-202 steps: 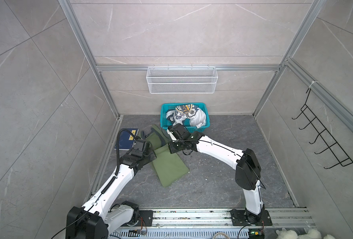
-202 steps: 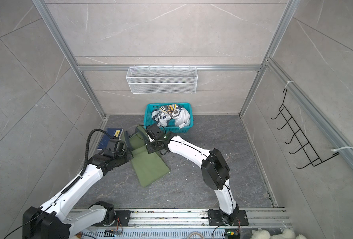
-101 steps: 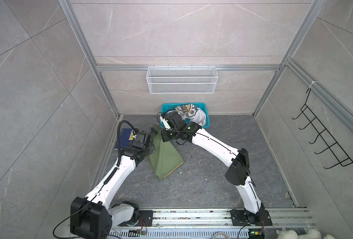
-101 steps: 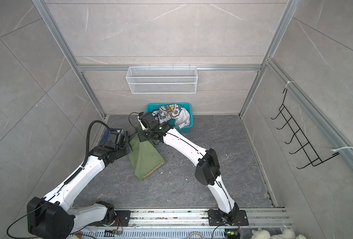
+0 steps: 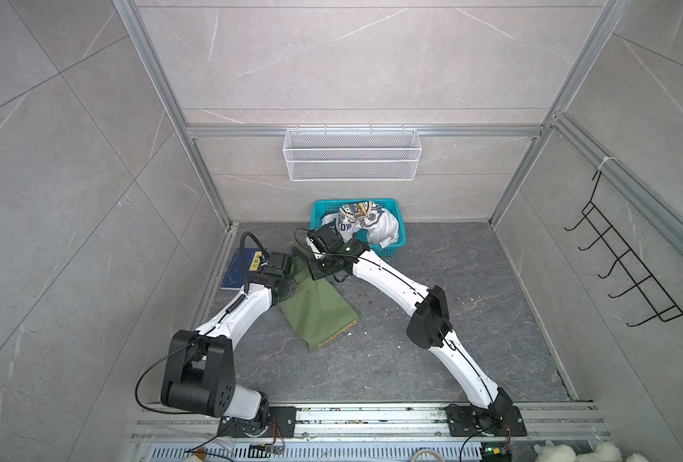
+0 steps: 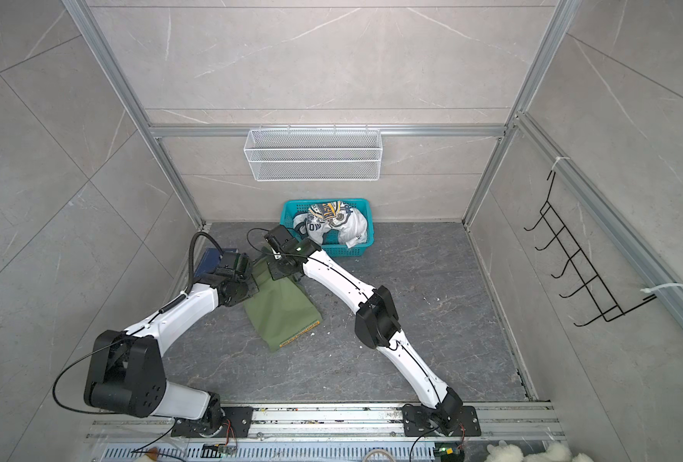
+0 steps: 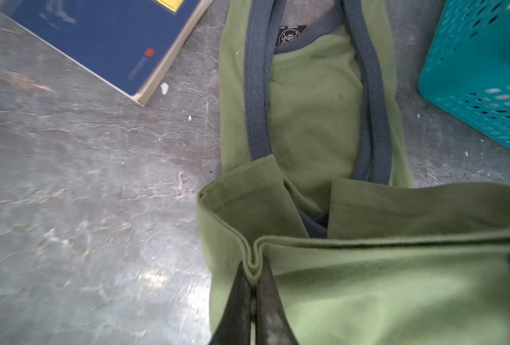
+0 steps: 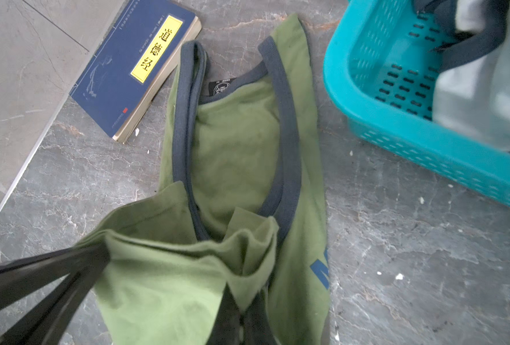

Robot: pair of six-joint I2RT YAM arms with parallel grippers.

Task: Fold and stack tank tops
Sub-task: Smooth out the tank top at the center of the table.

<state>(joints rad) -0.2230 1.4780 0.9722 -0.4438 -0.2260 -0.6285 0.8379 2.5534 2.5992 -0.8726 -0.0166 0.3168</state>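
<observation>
Taking the far wall as twelve o'clock, the green top [image 5: 318, 310] lies on the floor [image 5: 432, 360] toward nine o'clock of the middle, and its length runs from five o'clock to eleven. Its nearest edge, at five o'clock, is a fold with a thin yellow printed strip along it. Further in, my left claw [image 7: 253, 286] is pressed together on a pinch of that top's hem, the cloth puckered between the fingers. My right claw [image 8: 242, 316] is clamped on bunched hem at the other corner, toward three o'clock of the left one. The hem runs between the two claws, doubled back over the layer beneath. Beyond it the navy-grey trimmed straps and the black neck label lie flat on the floor, pointing to eleven o'clock. The book [image 5: 236, 274] lies at ten o'clock by the side wall, just beside the nearer strap; I cannot tell whether they touch. The basket [image 5: 388, 250] sits at twelve o'clock against the far wall, apart from the green top. The white top [image 5: 376, 228] is crumpled inside it with its badge print upward. Above the basket, a wire shelf [image 5: 352, 160] hangs on the far wall.
</observation>
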